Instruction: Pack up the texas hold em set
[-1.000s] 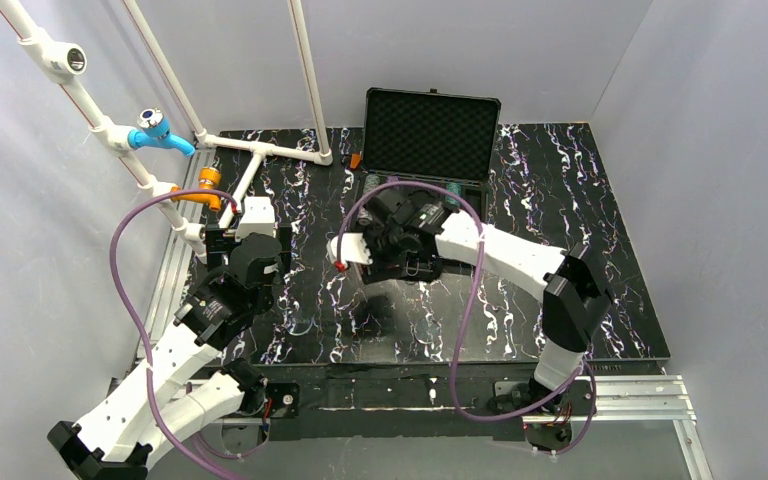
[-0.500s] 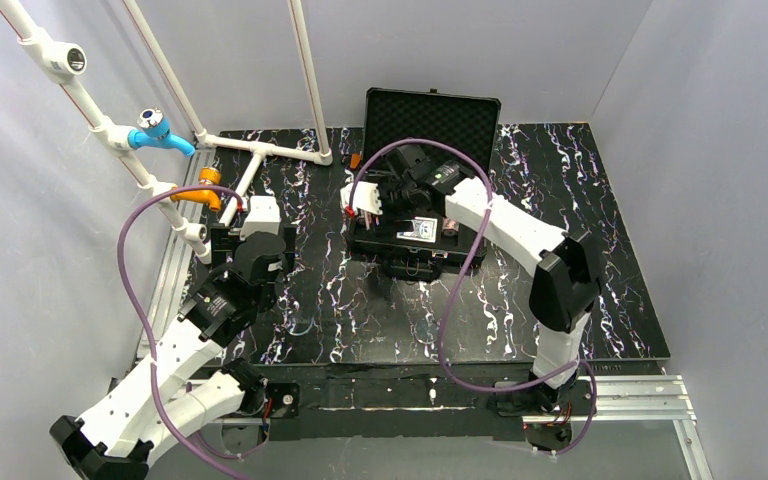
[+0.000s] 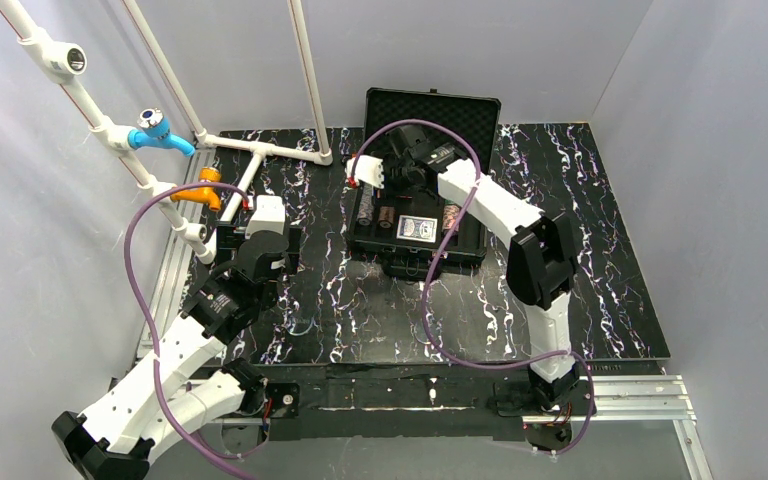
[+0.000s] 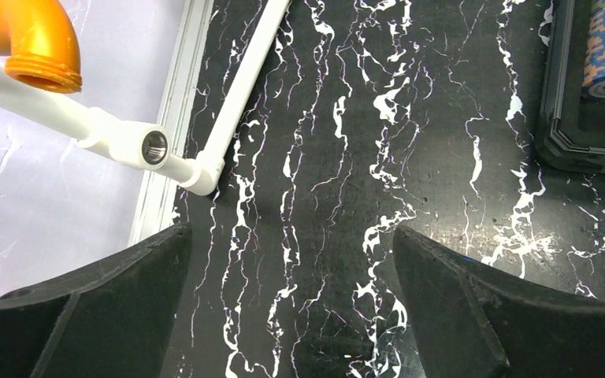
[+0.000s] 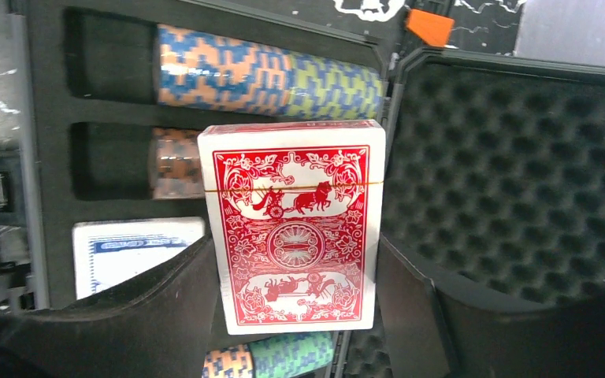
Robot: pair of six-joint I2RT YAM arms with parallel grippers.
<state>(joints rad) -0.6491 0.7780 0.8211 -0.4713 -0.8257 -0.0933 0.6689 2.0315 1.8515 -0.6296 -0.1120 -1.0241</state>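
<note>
At 12 o'clock on the black marbled table (image 3: 610,250), the black rectangular hard briefcase (image 3: 430,115) is lying open. The right end effector (image 5: 295,246) is grasping 1 red-backed card deck (image 5: 291,181) over it. The left end effector (image 4: 290,236) is hanging released at 9 o'clock.

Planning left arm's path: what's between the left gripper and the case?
Only bare marbled tabletop between left gripper and case, seen in the left wrist view.

I've got a deck (image 5: 295,205) in my right claw (image 5: 295,268) above the case (image 5: 520,173); the other deck (image 5: 126,252) and chips (image 5: 268,79) lie inside. My left claw (image 4: 291,260) hangs over the worktop (image 4: 347,157), left of the case.
</note>
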